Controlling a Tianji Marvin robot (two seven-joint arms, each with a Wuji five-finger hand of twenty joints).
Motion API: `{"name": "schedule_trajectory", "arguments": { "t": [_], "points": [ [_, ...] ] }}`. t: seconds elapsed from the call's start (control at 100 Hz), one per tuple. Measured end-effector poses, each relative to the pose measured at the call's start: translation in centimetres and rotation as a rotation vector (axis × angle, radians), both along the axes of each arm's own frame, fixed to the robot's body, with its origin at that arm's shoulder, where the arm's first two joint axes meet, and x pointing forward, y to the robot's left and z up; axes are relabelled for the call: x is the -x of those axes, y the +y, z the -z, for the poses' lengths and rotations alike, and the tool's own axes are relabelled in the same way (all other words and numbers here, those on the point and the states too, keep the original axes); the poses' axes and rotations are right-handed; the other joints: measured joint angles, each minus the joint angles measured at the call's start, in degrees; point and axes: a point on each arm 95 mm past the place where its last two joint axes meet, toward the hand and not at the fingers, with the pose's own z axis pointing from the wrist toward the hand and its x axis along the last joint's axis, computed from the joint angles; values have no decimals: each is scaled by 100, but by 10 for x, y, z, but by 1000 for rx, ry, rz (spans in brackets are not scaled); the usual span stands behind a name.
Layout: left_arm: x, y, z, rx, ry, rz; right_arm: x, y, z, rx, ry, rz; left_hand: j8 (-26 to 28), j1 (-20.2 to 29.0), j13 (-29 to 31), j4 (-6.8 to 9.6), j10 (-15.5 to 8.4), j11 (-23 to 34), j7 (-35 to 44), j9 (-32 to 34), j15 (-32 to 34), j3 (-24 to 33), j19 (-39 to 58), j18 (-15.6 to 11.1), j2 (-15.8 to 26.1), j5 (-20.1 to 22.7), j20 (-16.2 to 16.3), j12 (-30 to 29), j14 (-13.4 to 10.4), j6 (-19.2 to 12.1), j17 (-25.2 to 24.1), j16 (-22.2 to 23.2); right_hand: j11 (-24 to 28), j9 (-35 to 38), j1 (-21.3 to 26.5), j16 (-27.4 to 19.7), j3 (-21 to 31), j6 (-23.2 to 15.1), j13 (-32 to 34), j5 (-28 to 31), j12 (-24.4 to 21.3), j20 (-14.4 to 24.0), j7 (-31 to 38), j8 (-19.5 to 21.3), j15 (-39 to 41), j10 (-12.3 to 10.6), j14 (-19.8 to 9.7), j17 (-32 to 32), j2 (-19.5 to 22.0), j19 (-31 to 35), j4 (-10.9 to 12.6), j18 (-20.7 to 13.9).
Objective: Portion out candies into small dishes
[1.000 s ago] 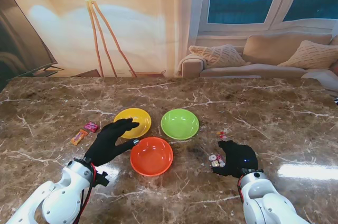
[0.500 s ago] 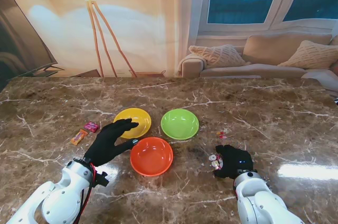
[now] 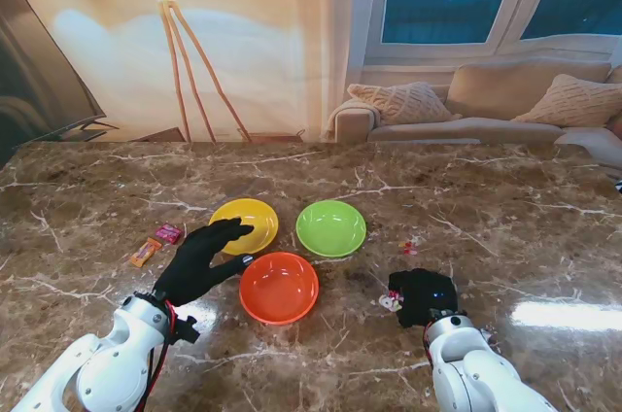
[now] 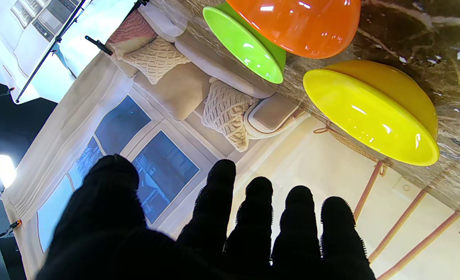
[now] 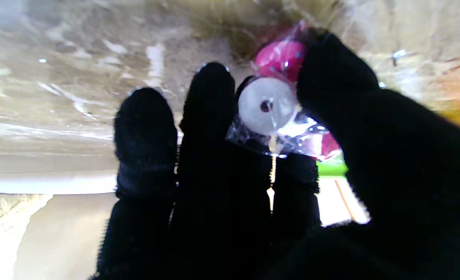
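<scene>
From the stand, the right hand point(image 3: 421, 296) sat closed on wrapped candies point(image 3: 391, 302), with the orange dish point(image 3: 279, 288) to its left, the nearest dish. The left hand point(image 3: 201, 260) hung open and empty beside the yellow dish point(image 3: 245, 224); two more sweets point(image 3: 156, 243) lay to its left.

The left wrist showed spread fingers point(image 4: 259, 217) holding nothing (dishes just ahead).

The right wrist showed a white ring candy point(image 5: 266, 105) and a pink one point(image 5: 279, 56) pinched between thumb and fingers.
</scene>
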Motion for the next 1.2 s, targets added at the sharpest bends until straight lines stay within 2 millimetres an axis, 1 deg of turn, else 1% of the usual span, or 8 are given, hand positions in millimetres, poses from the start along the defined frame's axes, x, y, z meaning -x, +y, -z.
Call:
{"name": "schedule_trajectory", "arguments": {
  "t": [0.04, 0.12, 0.32, 0.49, 0.69, 0.79, 1.05, 1.2],
  "points": [
    [0, 0, 0, 0, 0, -1, 0, 0, 1, -7, -5, 0, 0, 0, 0, 0, 0, -1, 0, 0, 0, 0, -6, 5, 0, 0, 0, 0, 0, 0, 0, 0, -83, 83, 0, -2, -20, 0, 79, 82, -97, 0, 7, -189, -47, 0, 14, 84, 36, 15, 0, 29],
    [0, 0, 0, -1, 0, -2, 0, -2, 1, -23, -13, 1, 0, 0, 0, 0, 0, -2, 0, 0, 0, 0, -8, 11, 0, 0, 0, 0, 1, 0, -2, 0, -169, 197, 2, -14, -83, 0, 191, 163, -219, 0, 7, -344, -81, 33, 19, 184, 68, 45, 0, 43],
    [0, 0, 0, 0, 2, -8, 4, -4, -1, -54, -32, 2, 0, 0, 0, 0, 0, -2, 0, 0, 1, 0, -11, 18, 1, 2, -28, 0, 2, 0, -2, 0, -197, 283, 60, 9, -178, 0, 244, 221, -223, -2, 8, -365, -25, 88, 24, 252, 127, 99, 1, 96],
    [-1, 0, 0, 2, 0, -13, 8, 4, -19, -108, -85, -19, 0, 0, 0, 0, 0, -5, 0, 0, 1, -1, -13, 37, 2, 2, -28, 0, 5, 0, -2, 0, -197, 298, 61, 92, -178, 0, 250, 224, -186, -2, 8, -365, 128, 110, 28, 257, 127, 169, 1, 114],
    [-1, 0, -1, 2, -2, -13, 10, 23, -54, -201, -159, -63, 0, 0, 0, 0, 0, -11, 0, 1, 1, -1, -18, 48, 19, 2, -28, 0, 6, 1, -2, 0, -197, 324, 61, 149, -178, 0, 300, 224, -160, -2, 8, -362, 179, 125, 79, 258, 127, 234, 1, 173],
    [-2, 1, -1, 2, -3, -15, 10, 36, -66, -247, -180, -95, 0, 0, 0, 0, 0, -11, 0, 1, 1, -1, -18, 49, 20, 3, -28, 0, 7, 1, -2, 0, -197, 325, 61, 150, -178, 0, 300, 224, -157, -2, 8, -361, 180, 129, 80, 258, 127, 241, 1, 174],
    [-2, 4, -2, 1, -6, -23, 1, 79, -81, -333, -189, -211, 0, 0, 0, 0, 0, -12, 0, 2, 1, -1, -20, 51, 21, 3, -28, 0, 9, 1, -3, 0, -197, 327, 61, 154, -178, 0, 300, 224, -96, -2, 9, -351, 181, 132, 81, 172, 133, 380, 1, 175],
    [-2, 5, -2, 0, -6, -26, -6, 103, -81, -366, -170, -271, 0, 0, 0, 0, 0, -12, 0, 3, 1, -1, -20, 52, 21, 4, -28, 0, 9, 1, -3, 0, -197, 327, 61, 223, -178, 0, 300, 224, -86, 67, 9, -350, 251, 134, 82, 89, 158, 520, 1, 175]
  ]
}}
